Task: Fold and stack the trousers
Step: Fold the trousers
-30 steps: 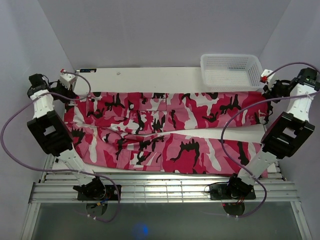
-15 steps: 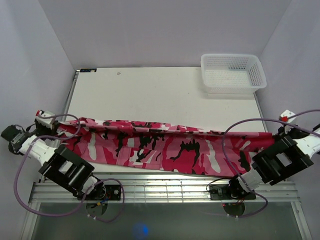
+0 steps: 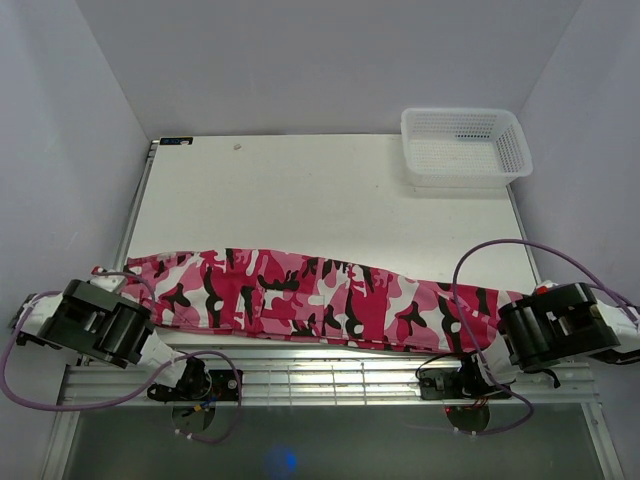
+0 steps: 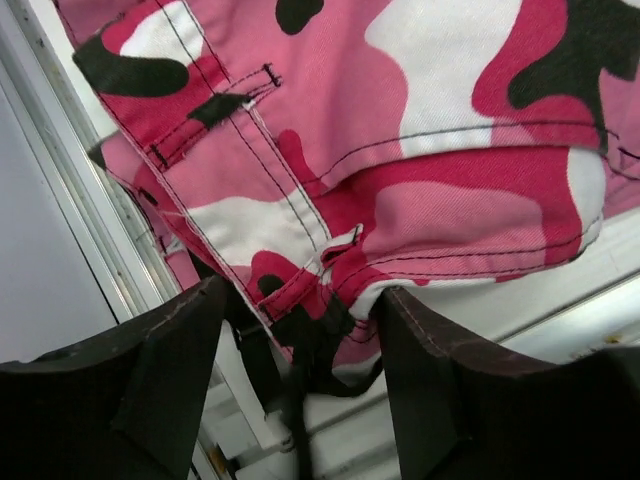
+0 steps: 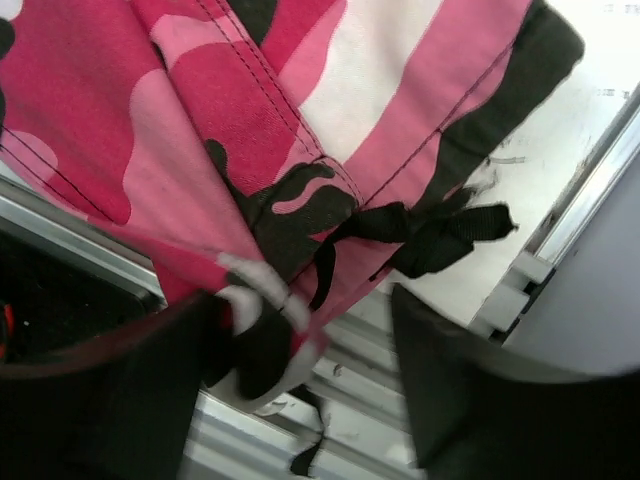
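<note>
The trousers (image 3: 320,300), in pink, red, white and black camouflage, are laid as a long narrow band along the near edge of the tabletop (image 3: 300,190). The band is stretched from the near left corner to the near right corner, and its right portion overhangs the near edge.

The left gripper (image 4: 300,375) is positioned at the near left corner. Its fingers (image 4: 160,370) are opening around the end of the trousers, and a stitched hem and a belt loop are seen between them.

The right gripper (image 5: 300,350) is positioned at the near right corner. Its fingers (image 5: 450,390) are opening around the other end of the trousers, where the cloth is bunched. A knotted black tie (image 5: 430,235) is seen on the cloth just above the fingers. This view is partly blurred.

A white mesh basket (image 3: 465,145) is located at the far right corner, well apart from the trousers.
</note>
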Available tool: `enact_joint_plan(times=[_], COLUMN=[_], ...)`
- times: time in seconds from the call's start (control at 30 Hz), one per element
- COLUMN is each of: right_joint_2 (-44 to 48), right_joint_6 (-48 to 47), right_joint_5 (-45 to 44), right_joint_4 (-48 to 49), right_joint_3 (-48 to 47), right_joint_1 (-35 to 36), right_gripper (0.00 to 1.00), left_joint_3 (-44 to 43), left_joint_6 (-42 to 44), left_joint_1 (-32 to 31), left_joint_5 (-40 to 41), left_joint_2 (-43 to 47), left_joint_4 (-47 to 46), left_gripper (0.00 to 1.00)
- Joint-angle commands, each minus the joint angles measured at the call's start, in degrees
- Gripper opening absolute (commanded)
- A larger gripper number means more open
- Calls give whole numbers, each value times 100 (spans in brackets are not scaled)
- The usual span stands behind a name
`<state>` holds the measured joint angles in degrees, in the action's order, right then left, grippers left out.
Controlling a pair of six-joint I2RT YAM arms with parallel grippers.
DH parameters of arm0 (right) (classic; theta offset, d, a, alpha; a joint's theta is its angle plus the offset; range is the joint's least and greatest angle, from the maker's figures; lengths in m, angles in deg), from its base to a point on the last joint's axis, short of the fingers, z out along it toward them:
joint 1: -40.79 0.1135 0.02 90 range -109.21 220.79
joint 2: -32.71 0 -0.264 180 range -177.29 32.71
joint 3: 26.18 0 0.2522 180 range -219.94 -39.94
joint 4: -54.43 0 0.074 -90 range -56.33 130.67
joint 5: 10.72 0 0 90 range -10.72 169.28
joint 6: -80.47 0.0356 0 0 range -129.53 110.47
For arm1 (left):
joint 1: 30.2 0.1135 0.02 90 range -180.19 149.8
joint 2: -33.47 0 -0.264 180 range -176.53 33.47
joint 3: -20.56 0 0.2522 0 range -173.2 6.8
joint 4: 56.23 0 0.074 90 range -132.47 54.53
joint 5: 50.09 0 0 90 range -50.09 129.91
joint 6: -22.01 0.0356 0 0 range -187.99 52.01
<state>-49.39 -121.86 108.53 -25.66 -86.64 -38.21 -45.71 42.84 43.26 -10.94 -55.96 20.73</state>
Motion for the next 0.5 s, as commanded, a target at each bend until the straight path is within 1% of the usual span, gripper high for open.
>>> enact_joint_plan(times=[0.0,0.03,0.07,0.1,0.13,0.17,0.23,0.27,0.33,0.4,0.43,0.47], right_joint_2=[292,231,169,99,-50,-112,-209,-253,-359,-385,-350,-280], right_joint_6=[-4552,-4517,-4464,-4438,-4368,-4228,-3850,-3727,-3332,-2675,-1914,-1619], right_joint_5=[9,236,334,431,615,695,827,880,1124,1127,1030,977], right_joint_4=[350,166,-297,-537,-748,-872,-865,-873,-873,-873,-873,-873], right_joint_3=[-137,-303,-766,-1023,-1287,-1742,-2052,-2332,-2501,-2625,-2590,-2512], right_joint_1=[25,16,16,16,16,16,16,16,43,436,621,1040], right_gripper=[85,94,98,96,95,94,94,93,94,95,97,97], left_joint_3=[-362,-548,-767,-1265,-1540,-1795,-2278,-2368,-2422,-2378,-2204,-2080], left_joint_6=[1292,1362,1432,1485,1425,1120,871,792,661,-50,-287,-733], left_joint_1=[108,134,161,161,161,170,161,152,47,-452,-672,-1127], left_joint_5=[498,454,436,296,173,59,-231,-293,-233,-14,170,259], left_joint_2=[233,172,110,40,-91,-110,-40,82,223,425,496,575], left_joint_4=[480,657,1155,1394,1606,1721,1722,1722,1722,1713,1713,1626], left_gripper=[76,96,97,98,98,98,98,98,98,98,98,98])
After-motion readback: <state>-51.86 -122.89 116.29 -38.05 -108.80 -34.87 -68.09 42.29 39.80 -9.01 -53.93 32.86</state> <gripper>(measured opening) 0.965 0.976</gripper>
